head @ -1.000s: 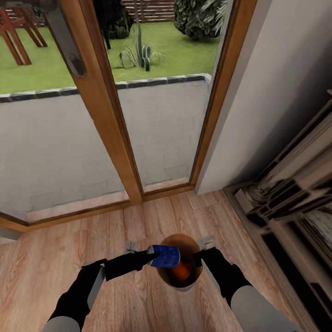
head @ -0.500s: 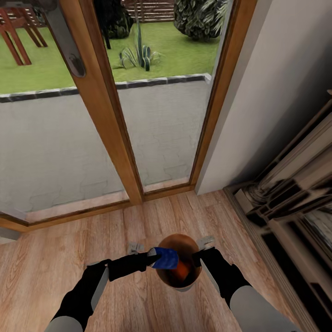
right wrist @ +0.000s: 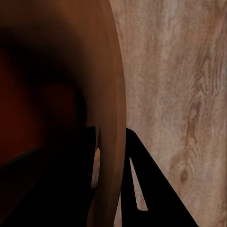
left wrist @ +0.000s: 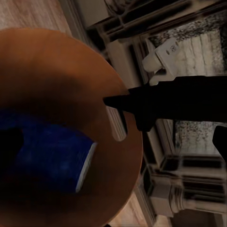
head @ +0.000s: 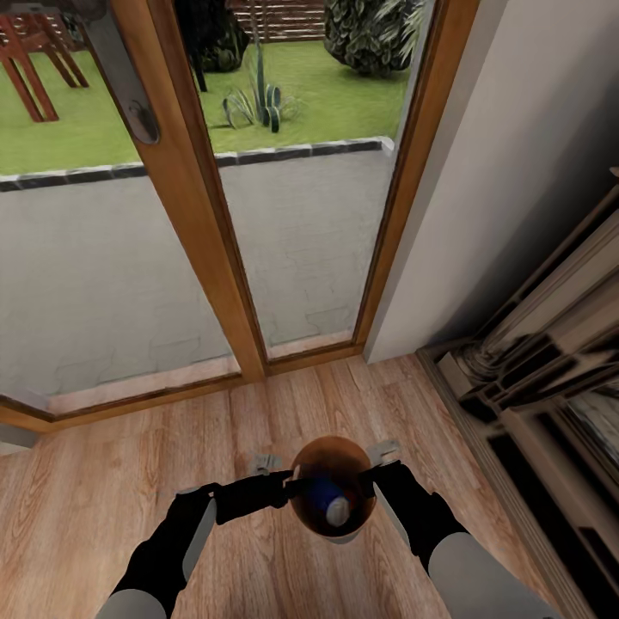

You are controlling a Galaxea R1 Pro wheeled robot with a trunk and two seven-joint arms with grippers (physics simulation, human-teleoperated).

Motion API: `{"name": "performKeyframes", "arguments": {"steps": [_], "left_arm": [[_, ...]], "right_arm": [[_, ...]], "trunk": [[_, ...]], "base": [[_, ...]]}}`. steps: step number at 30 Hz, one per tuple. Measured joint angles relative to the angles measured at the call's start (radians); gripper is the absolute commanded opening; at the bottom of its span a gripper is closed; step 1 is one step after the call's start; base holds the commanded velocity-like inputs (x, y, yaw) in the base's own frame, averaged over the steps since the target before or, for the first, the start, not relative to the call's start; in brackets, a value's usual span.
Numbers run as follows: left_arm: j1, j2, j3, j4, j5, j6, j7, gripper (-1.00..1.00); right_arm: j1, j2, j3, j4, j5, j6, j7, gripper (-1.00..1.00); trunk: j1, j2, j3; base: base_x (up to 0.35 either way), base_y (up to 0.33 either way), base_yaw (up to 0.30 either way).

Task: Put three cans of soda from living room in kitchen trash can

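Note:
The tash can (head: 303,507), grey outside and copper-brown inside, is held just above the wood floor. My right gripper (head: 371,481) is shut on its right rim; in the right wrist view the rim (right wrist: 113,94) runs between the two dark fingers (right wrist: 135,156). A blue can of soda (head: 325,497) lies inside the bin with its silver end (head: 337,513) turned up. The left wrist view shows the blue can (left wrist: 47,158) low against the brown inner wall (left wrist: 56,71). My left gripper (head: 291,488) is open at the bin's left rim, with the can below it.
A glass patio door with a thick wooden frame (head: 215,258) stands straight ahead. A white wall (head: 499,172) rises on the right. A carved stone mantel (head: 550,361) lines the right side, close to the bin. Open plank floor (head: 103,464) stretches to the left.
The blue can has left my left gripper and dropped into the bin, now lying tilted. The left gripper has moved slightly right, toward the rim. The right arm holds still.

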Motion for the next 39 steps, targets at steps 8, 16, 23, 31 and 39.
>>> {"name": "performKeyframes", "arguments": {"steps": [8,16,23,31,39], "left_arm": [[0.0,0.011,0.003,-0.007,0.004,0.001,-0.065,1.0],[0.0,0.161,0.049,-0.006,0.006,0.005,-0.481,1.0],[0.0,0.384,0.243,0.13,0.001,-0.036,-0.658,1.0],[0.0,0.498,0.267,0.414,-0.001,-0.306,-0.658,1.0],[0.0,0.508,0.267,0.525,0.0,-0.422,-0.385,1.0]], "right_arm": [[0.0,0.0,0.0,0.0,-0.002,0.0,0.0,-1.0],[0.0,0.0,0.0,0.0,-0.001,0.0,0.0,-1.0],[0.001,0.0,0.0,0.0,-0.001,0.0,0.0,-1.0],[0.001,0.0,0.001,0.0,-0.001,0.0,0.001,-1.0],[0.001,0.0,0.0,-0.001,-0.005,-0.025,0.004,-1.0]], "trunk": [[0.0,0.0,0.0],[0.0,0.0,0.0],[0.0,0.0,0.0],[0.0,0.0,0.0],[0.0,0.0,0.0]], "base": [[0.0,0.0,0.0],[0.0,0.0,0.0],[0.0,0.0,0.0],[0.0,0.0,0.0],[0.0,0.0,0.0]]}}
